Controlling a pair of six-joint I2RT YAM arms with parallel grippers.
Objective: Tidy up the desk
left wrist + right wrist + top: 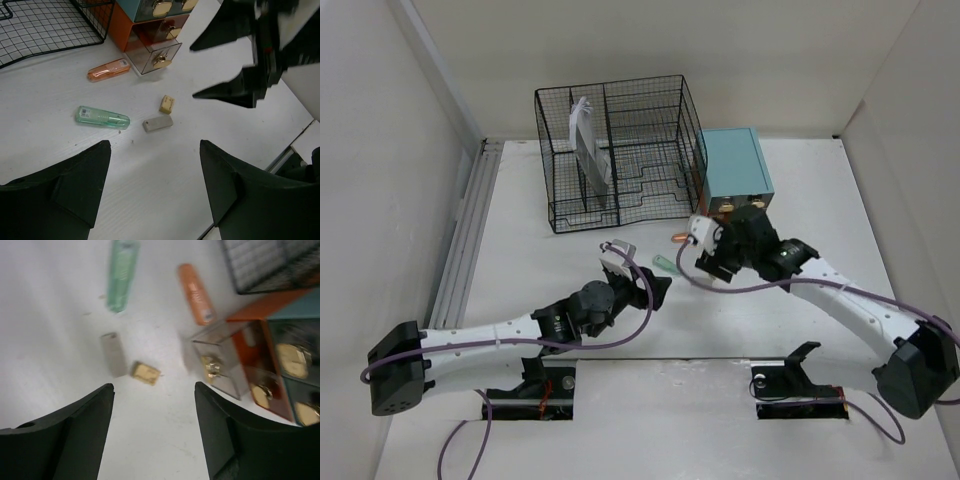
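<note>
Right gripper point(152, 388) jaws apart, empty; tan block point(146, 373) centred just ahead, clear drawer point(220, 362) to right; left gripper point(154, 147) apart, farther

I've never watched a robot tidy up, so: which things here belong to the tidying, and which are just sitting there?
Probably part of the job: desk, green tube, orange tube, grey block, tan block, drawer box, rack.

Just sitting there: papers already in the rack, metal rail at the left wall.
</note>
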